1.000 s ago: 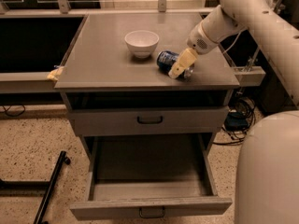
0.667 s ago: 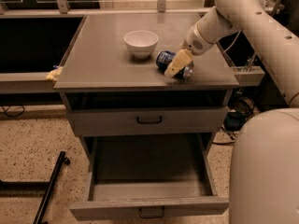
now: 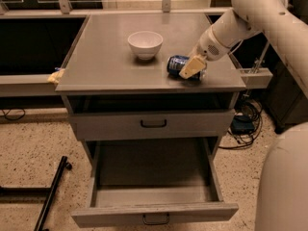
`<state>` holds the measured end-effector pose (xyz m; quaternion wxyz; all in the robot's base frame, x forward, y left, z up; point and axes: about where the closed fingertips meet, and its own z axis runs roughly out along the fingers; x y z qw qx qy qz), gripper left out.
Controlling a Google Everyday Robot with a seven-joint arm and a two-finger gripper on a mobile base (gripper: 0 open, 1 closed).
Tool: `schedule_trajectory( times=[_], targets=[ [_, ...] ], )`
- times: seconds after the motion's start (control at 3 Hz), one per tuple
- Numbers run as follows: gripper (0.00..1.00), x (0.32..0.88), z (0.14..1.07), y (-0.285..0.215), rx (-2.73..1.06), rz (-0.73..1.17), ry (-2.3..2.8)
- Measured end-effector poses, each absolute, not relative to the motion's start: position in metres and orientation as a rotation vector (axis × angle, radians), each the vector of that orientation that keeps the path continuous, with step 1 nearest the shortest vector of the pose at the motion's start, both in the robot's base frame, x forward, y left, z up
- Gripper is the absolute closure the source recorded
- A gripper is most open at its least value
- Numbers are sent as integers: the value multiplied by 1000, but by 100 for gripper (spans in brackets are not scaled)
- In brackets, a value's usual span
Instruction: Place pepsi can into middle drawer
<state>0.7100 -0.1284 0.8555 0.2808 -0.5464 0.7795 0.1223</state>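
The pepsi can (image 3: 176,64), blue with a silver end, lies on its side on the grey cabinet top (image 3: 110,66), right of the middle. My gripper (image 3: 191,68) comes down from the upper right and sits against the can's right end, covering that part of it. The middle drawer (image 3: 154,212) is pulled out wide below, near the floor. Its deep tray (image 3: 153,170) holds nothing that I can see.
A white bowl (image 3: 145,44) stands left of the can, a little further back. The upper drawer front (image 3: 154,124) with its black handle is shut, above the open drawer. My white arm (image 3: 269,18) fills the right side. A black bar (image 3: 53,191) lies on the floor at left.
The gripper has stayed at the can's right end, with only a small shift of the arm. The can has moved a little to the right, and the bowl has not moved.
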Motion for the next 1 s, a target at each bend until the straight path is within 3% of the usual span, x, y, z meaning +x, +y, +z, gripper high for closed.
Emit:
schedule_trajectory(
  times=[0.33, 0.67, 1.0],
  targets=[
    [88, 660, 872, -147, -1529, 277, 2005],
    [100, 586, 893, -166, -1598, 247, 1897],
    [100, 506, 911, -183, -1687, 276, 1793]
  ],
)
